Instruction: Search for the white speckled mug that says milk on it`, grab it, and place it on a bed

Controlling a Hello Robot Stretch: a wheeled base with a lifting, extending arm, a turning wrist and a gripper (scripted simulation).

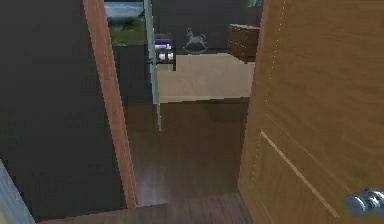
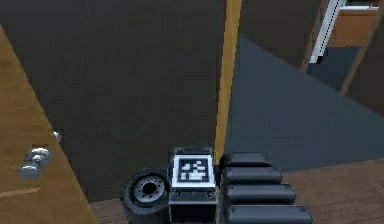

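- Wooden door (image 2: 25, 120), with its knob (image 2: 36, 160), stands left of the jaws.
- Gripper (image 2: 148, 195) sits low; we cannot tell how the jaws stand, nor whether it holds anything.
- Mug: we cannot place it from the jaws. We judge it light, rigid, slick and breakable; grip the rim wall.

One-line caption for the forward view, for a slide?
Past an open wooden door, a dark wood floor leads to a far room with a rocking horse and a dresser.

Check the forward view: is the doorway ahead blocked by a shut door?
No: the wooden door stands swung aside at the right, and dark floor runs through the gap to a pale carpet.
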